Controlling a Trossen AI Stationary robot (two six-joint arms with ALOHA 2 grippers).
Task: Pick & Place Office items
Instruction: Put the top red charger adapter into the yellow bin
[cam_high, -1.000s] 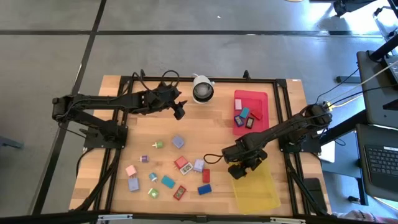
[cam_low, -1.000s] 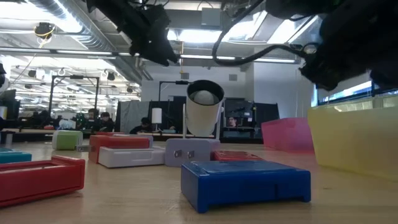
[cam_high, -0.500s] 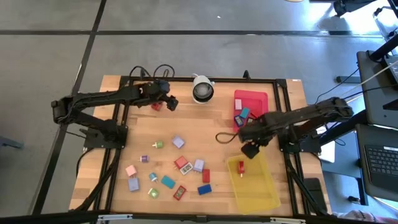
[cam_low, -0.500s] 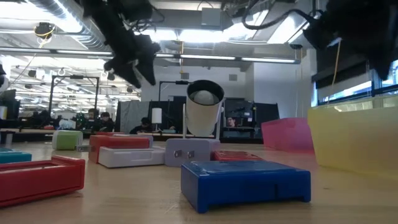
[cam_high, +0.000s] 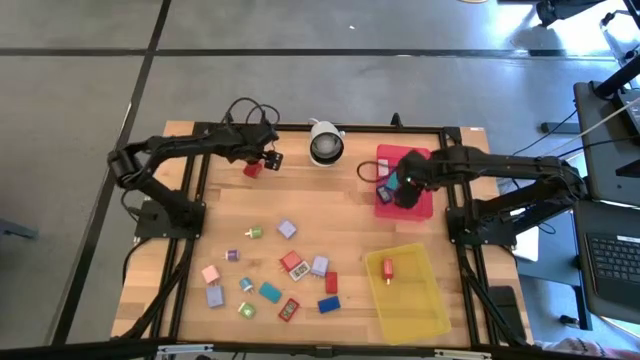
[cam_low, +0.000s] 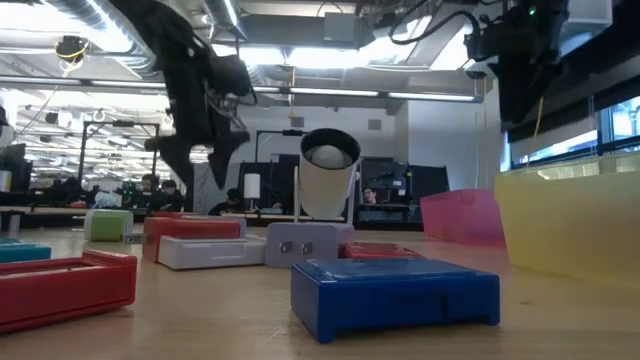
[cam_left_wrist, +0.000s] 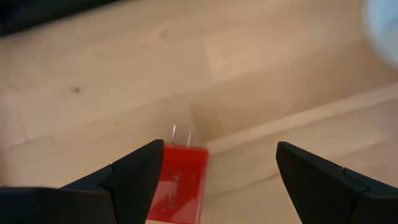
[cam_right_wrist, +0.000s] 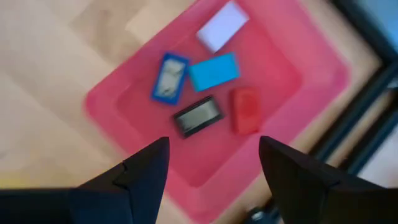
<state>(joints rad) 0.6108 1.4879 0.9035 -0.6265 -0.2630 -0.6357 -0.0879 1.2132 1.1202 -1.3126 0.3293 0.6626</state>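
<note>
1. The office items (cam_high: 287, 262) lie scattered over the near-left half of the bench (cam_high: 340, 215): small flat blocks in lilac, pink, teal, green, red and blue, mostly apart from one another with bare wood between them.
2. One small red block (cam_high: 251, 169) sits alone at the far left of the bench, near the far rail. In the left wrist view it shows as a red block (cam_left_wrist: 180, 184) with two thin metal prongs at one end, lying flat on the wood.
3. The left hand (cam_high: 270, 159) hangs just beside that red block, fingers spread wide and holding nothing; the block shows between the two, close to the left one.
4. The red tray (cam_high: 423, 160) stands at the far right, close to the bench's right rail. In it lie a blue labelled block (cam_right_wrist: 169, 76), a teal block (cam_right_wrist: 213, 70), a dark labelled block (cam_right_wrist: 198, 116), a red block (cam_right_wrist: 246, 111) and a white block (cam_right_wrist: 222, 25), all apart.
5. The right hand (cam_high: 404, 188) hovers over the tray's near-left part, fingers apart and empty.
6. The yellow tray (cam_high: 412, 300) sits at the near right; one small red item (cam_high: 387, 268) lies in its far part.
7. A white round camera (cam_high: 325, 143) stands at the far middle, between the two hands.
8. Open wood lies between the scattered items and the two trays.
</note>
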